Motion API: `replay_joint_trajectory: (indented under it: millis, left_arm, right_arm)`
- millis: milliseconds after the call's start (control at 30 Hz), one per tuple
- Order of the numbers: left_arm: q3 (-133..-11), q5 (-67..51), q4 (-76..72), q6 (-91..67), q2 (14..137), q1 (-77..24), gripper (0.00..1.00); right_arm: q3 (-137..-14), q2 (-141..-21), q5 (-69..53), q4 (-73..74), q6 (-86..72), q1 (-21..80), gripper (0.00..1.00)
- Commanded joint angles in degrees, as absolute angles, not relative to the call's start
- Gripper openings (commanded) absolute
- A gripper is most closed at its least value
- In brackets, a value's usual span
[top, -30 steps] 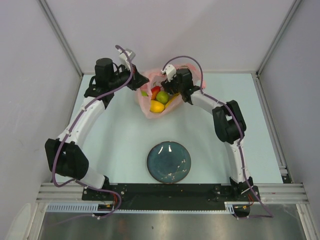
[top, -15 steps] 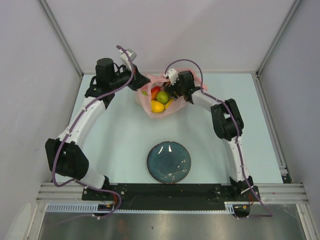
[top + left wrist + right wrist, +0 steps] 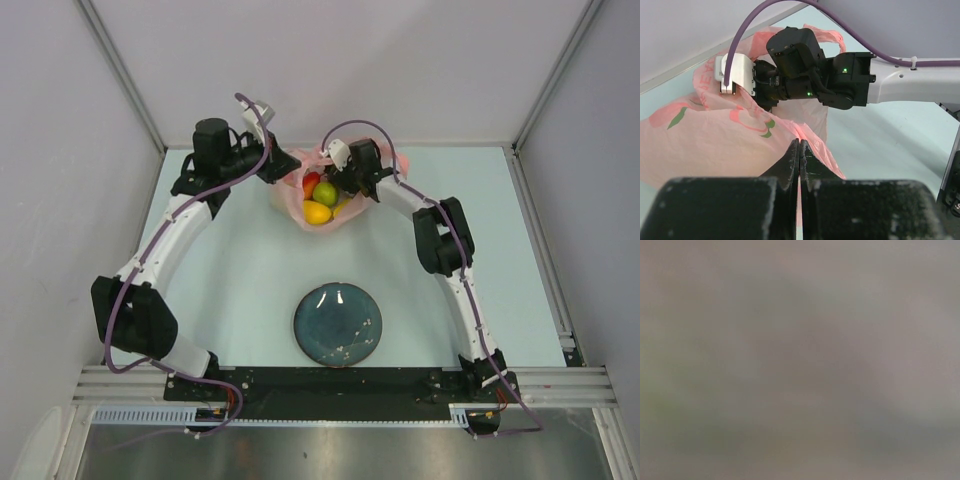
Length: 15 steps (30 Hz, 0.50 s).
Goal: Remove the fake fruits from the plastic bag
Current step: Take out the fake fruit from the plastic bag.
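The pink plastic bag (image 3: 290,208) lies at the back of the table with its mouth open upward. Inside show a green fruit (image 3: 325,193), a yellow fruit (image 3: 317,212) and a red one (image 3: 311,181). My left gripper (image 3: 799,150) is shut on a fold of the plastic bag (image 3: 715,135) at its left rim. My right gripper (image 3: 340,184) reaches into the bag's mouth from the right, just beside the green fruit. Its fingers are hidden by its own body and by the plastic. The right wrist view is a grey blur.
A round dark blue-grey plate (image 3: 338,325) sits near the front middle, between the two arm bases. Grey walls stand close behind the bag and on both sides of the table. The right arm's body (image 3: 840,85) fills the space just behind the bag's rim.
My right gripper has pushed deeper into the bag's mouth, and the bag has bunched up slightly. The left gripper has kept its hold.
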State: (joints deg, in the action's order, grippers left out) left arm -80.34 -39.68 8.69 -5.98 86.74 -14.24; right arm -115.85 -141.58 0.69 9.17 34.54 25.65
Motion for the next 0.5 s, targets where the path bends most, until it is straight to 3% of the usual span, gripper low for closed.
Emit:
replay_joint_trajectory:
  millis: [0, 133, 300, 467]
  left_arm:
    - [-80.1, -40.9, 6.9, -5.0, 85.7, -14.9, 0.00]
    - [-79.6, -41.0, 6.7, -4.9, 85.8, -15.0, 0.00]
    - [-79.2, -40.9, 6.2, -4.9, 85.8, -15.0, 0.00]
    - [-78.8, -40.6, 5.2, -5.4, 86.0, -15.2, 0.00]
  right_arm:
    - [-113.7, -141.0, 2.6, 9.2, 35.4, 25.3, 0.62]
    - [-111.5, -137.7, 1.7, 7.2, 33.1, 25.2, 0.42]
    - [-108.8, -129.7, -5.9, 5.3, 26.1, 25.2, 0.38]
    - [-107.8, -124.0, -11.6, 7.3, 19.4, 26.0, 0.27]
